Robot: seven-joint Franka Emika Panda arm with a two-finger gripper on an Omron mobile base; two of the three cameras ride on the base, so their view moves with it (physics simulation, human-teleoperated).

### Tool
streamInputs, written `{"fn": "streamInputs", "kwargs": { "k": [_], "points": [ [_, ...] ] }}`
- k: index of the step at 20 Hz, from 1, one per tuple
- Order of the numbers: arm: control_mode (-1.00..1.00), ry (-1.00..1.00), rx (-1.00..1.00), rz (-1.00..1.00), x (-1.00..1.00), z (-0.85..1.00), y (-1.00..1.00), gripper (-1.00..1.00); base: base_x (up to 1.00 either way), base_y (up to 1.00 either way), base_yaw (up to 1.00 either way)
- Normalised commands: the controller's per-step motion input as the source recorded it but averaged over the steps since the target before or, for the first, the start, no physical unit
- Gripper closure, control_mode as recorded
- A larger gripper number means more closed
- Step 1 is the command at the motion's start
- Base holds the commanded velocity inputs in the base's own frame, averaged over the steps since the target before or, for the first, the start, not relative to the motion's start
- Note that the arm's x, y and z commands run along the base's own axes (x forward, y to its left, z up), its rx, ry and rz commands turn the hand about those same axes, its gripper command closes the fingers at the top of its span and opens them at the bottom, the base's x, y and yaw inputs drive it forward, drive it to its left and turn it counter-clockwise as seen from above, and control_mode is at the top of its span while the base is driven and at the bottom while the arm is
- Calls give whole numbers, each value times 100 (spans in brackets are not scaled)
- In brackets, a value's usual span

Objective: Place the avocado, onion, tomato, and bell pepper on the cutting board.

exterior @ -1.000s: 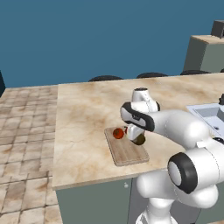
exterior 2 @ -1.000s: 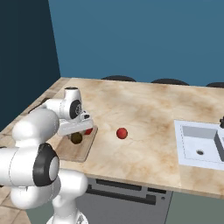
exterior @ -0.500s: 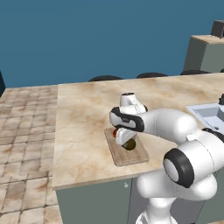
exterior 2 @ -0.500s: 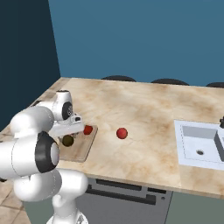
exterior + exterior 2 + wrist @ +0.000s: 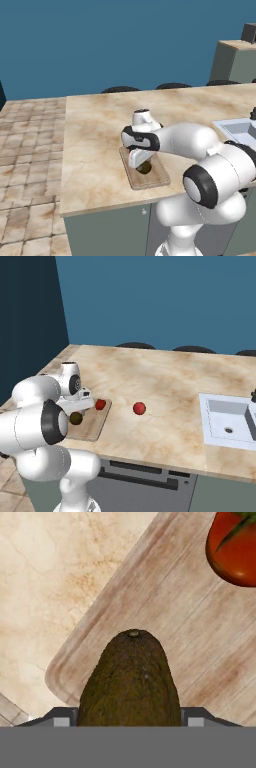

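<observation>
The dark olive avocado (image 5: 130,682) sits between my fingertips (image 5: 61,717), and my gripper (image 5: 127,717) is shut on it. It hangs low over the near end of the tan cutting board (image 5: 200,627); I cannot tell if it touches. From the base views, the avocado (image 5: 145,168) (image 5: 76,417) is under the gripper (image 5: 139,159) (image 5: 80,407) on the cutting board (image 5: 155,176) (image 5: 95,426). The orange-red tomato (image 5: 235,552) (image 5: 100,404) with a green stem rests on the board's far part. A red ball (image 5: 139,408) lies on the counter to the right, too small to tell as onion or bell pepper.
A sink (image 5: 227,421) (image 5: 240,129) is set into the marble counter (image 5: 165,381) at the right. The counter's front edge (image 5: 110,207) runs just below the board. Dark stool tops (image 5: 120,90) line the far side.
The arm has swung left and toward the counter's front edge, carrying the avocado from the board's far right part to its near end and lower. The tomato and the red ball have not moved.
</observation>
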Motion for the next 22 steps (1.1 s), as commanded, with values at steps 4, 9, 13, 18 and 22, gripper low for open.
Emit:
{"fn": "streamInputs", "kwargs": {
  "k": [4, 9, 13, 18, 22],
  "points": [
    [-100, -3, 0, 0, 0, -8, 7, 100, 0, 0, 0],
    [-100, -2, 0, 0, 1, -4, 8, 100, 0, 0, 0],
    [-100, -4, 0, 0, 0, -1, 1, 100, 0, 0, 0],
    [-100, -3, 0, 0, 0, -3, 1, 100, 0, 0, 0],
    [-100, -6, 0, 0, 0, 0, 1, -100, 0, 0, 0]
  ]
}}
